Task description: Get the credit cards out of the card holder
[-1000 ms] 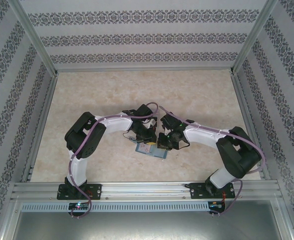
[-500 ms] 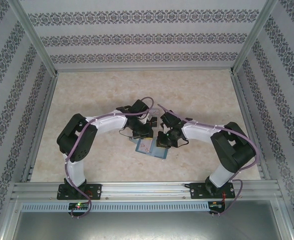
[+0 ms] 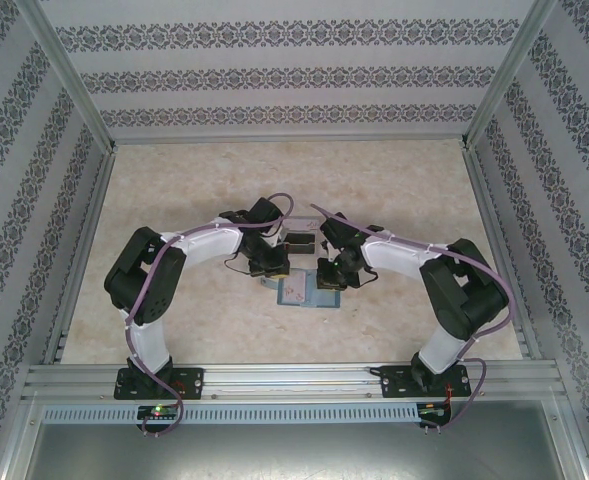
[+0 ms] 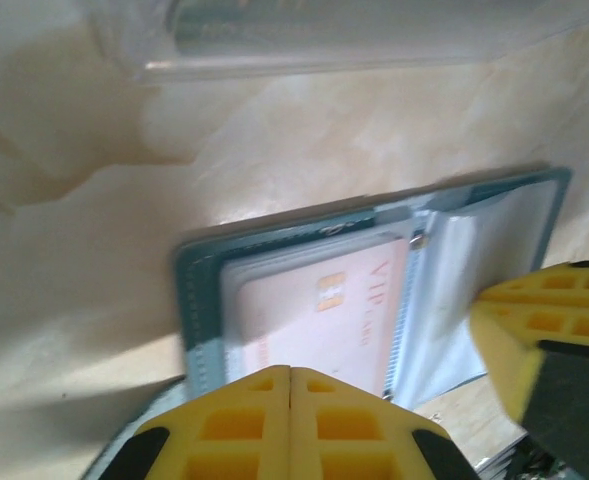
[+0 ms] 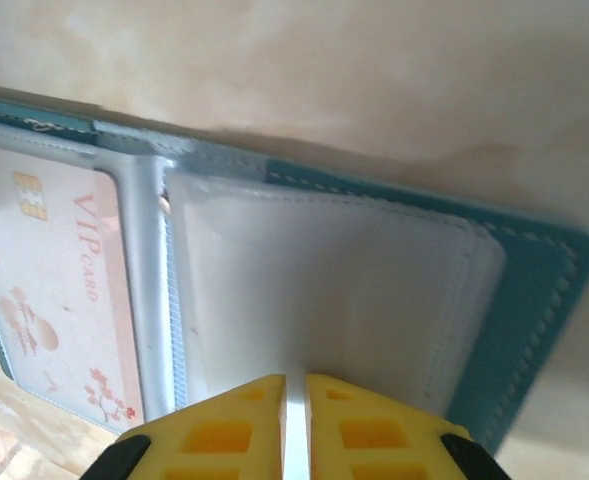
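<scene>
Just below the middle of the overhead view, the card holder (image 3: pixel 305 294) lies open on the table (image 3: pixel 174 190). It sits a touch higher in frame than a second ago, and the left arm has drawn up and outward. That reads as repositioning, not extraction: the pink VIP credit card (image 5: pixel 59 270) sits fully tucked in the leaf at frame left. The left gripper (image 4: pixel 291 410) has its pads pressed together near the holder's upper left corner, beside that card. The right gripper (image 5: pixel 295 415) is all but closed, with a hairline slit between its pads. It sits over the other leaf's clear sleeve (image 5: pixel 314 290); whether it nips the plastic I cannot tell.
</scene>
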